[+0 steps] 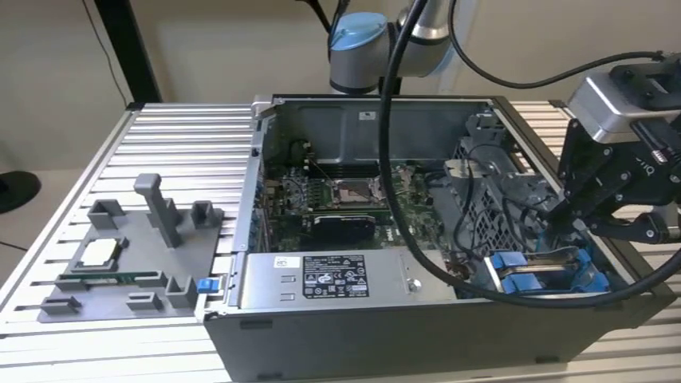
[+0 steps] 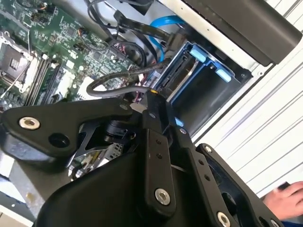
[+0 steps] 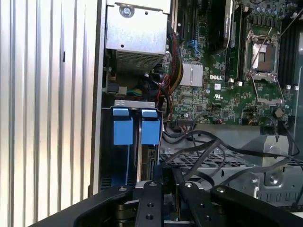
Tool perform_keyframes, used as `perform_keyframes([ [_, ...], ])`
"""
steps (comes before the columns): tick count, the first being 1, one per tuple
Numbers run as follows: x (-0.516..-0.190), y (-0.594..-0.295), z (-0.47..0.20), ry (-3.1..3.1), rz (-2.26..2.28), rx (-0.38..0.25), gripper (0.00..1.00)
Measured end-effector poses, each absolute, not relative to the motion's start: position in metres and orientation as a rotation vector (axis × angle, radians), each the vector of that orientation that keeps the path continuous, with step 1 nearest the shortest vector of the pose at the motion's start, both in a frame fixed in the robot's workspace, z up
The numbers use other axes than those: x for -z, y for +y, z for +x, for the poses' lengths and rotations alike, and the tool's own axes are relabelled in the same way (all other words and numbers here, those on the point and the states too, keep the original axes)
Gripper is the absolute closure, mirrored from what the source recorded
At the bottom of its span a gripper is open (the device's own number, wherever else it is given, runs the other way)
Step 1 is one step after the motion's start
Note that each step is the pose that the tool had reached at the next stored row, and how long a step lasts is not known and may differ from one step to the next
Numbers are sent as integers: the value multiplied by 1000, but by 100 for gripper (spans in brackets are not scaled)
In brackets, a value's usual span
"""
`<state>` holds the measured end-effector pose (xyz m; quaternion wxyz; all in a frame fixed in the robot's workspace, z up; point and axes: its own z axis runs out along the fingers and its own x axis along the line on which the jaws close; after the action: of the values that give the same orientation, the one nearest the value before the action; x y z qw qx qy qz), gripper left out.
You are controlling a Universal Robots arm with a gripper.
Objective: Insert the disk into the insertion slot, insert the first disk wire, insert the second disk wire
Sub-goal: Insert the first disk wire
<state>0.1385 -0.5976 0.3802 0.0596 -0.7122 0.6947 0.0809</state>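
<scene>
The disk (image 1: 529, 276) sits edge-on in the insertion slot (image 1: 492, 227) at the case's corner on the exterior view's right. Its blue carrier tabs (image 3: 137, 128) stick out of the bay. In the second wrist view the blue frame (image 2: 204, 56) lies just beyond my fingertips. My gripper (image 1: 562, 217) hangs over the bay's inner end, amid black cables. Its fingers (image 2: 156, 142) come together at the tip (image 2: 152, 97) on a dark connector of a disk wire (image 2: 118, 89), held close against the drive's end. The same tip (image 3: 164, 172) appears in the first wrist view beside the perforated cage (image 3: 203, 161).
The open case holds a motherboard (image 1: 340, 199) and a grey labelled power-supply box (image 1: 319, 281). A grey fixture with parts (image 1: 127, 255) lies on the slatted table on the exterior view's left. Loose cables (image 3: 208, 146) cross the cage. A person's hand (image 2: 284, 198) shows beside the case.
</scene>
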Motion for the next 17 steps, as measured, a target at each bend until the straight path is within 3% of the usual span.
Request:
perform_keyframes([
  [17,-361,-601,159,2119,-2157,-266,100],
])
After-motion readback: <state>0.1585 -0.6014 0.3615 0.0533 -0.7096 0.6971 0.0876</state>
